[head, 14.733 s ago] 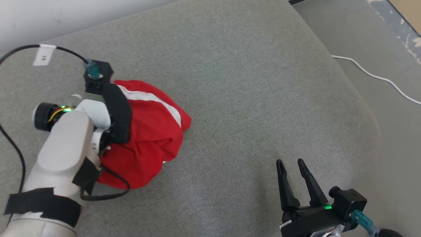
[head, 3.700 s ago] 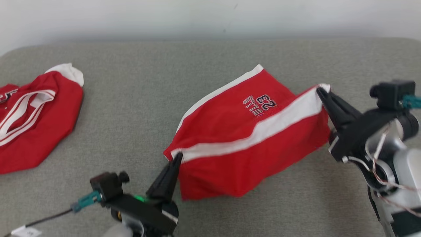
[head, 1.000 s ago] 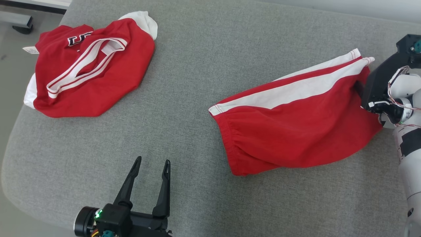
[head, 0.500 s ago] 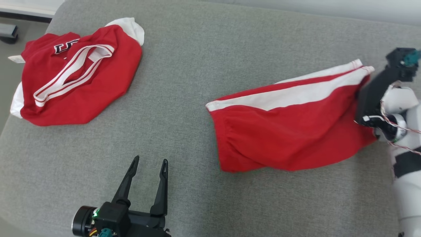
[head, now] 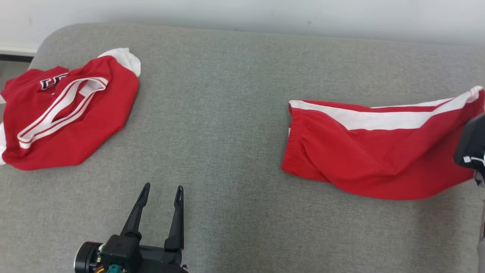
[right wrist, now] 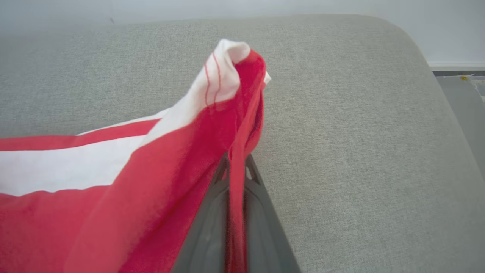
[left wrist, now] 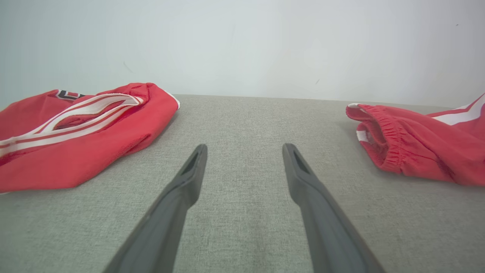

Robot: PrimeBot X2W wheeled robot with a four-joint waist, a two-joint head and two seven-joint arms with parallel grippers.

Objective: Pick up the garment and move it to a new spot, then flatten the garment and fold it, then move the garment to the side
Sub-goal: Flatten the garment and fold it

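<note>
The garment [head: 379, 151] is a pair of red shorts with a white side stripe, lying on the right half of the grey cushion [head: 227, 94]. Its elastic waistband faces left. My right gripper [right wrist: 235, 163] is shut on the garment's [right wrist: 113, 170] right edge and holds that edge a little above the cushion. At the head view's right edge only the right gripper's dark body [head: 471, 146] shows. My left gripper [head: 163, 186] stands open near the front edge, well left of the garment [left wrist: 416, 151], and nothing lies between the left gripper's [left wrist: 244, 148] fingers.
A second red garment with white trim [head: 68, 113] lies bunched at the cushion's left end and also shows in the left wrist view [left wrist: 68, 132]. A pale wall runs along the back. The cushion's rounded right edge [right wrist: 447, 94] drops to the floor.
My right gripper has shut on the garment's right edge and drawn it to the right. The head camera has shifted. The left gripper has opened wider, risen and turned.
</note>
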